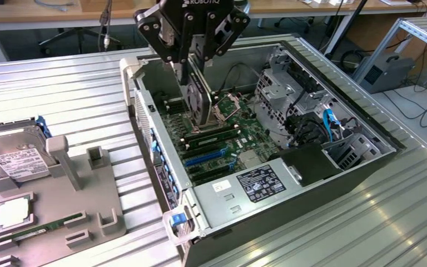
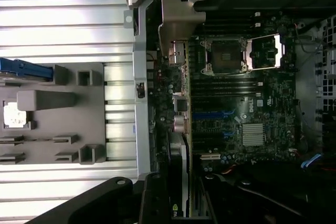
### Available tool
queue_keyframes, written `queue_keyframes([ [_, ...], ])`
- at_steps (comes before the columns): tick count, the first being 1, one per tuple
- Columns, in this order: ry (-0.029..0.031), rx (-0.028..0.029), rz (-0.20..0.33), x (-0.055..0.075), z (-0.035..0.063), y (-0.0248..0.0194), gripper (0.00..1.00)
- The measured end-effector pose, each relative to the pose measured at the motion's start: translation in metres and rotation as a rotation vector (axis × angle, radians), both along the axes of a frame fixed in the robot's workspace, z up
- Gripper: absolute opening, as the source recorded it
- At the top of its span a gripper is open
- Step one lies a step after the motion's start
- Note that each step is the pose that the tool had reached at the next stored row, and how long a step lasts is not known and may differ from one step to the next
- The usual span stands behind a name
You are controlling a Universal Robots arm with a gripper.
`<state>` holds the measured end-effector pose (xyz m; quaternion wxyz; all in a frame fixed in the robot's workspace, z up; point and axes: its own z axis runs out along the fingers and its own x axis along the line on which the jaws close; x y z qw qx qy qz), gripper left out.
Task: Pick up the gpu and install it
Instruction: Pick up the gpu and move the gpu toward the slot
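The tool [image 1: 193,67] holds the gpu [image 1: 198,97] tight inside the open computer case [image 1: 310,214], seemingly not plugged in yet.

The black two-finger gripper [image 1: 193,58] hangs wrist-up, pointing straight down into the open grey metal computer case [image 1: 148,119]. Its jaws are closed on the top edge of the gpu [image 1: 197,97], a thin dark card held on edge.

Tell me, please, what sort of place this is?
Probably a robotics lab: an arm's gripper holds the gpu in an open computer case on a ribbed metal table, with a workbench and an aluminium frame behind.
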<state>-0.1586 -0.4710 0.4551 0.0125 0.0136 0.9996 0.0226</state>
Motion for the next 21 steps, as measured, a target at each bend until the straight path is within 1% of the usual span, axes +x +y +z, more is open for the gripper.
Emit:
queue_keyframes([
  [2,0.0,0.0,0.0,0.005,0.0,0.0,0.27],
  [6,0.0,0.0,0.0,0.018,0.0,0.0,0.27],
  [8,0.0001,0.0,0.0,0.027,0.0,0.0,0.27],
  [11,0.0,0.0001,0.0,0.035,0.0,0.0,0.27],
  [13,0.0,0.0001,0.0,0.043,0.0,0.0,0.27],
  [16,0.0,0.0,0.0,0.051,0.0,0.0,0.27],
  [21,0.0001,0.0,0.0,0.068,0.0,0.0,0.27],
])
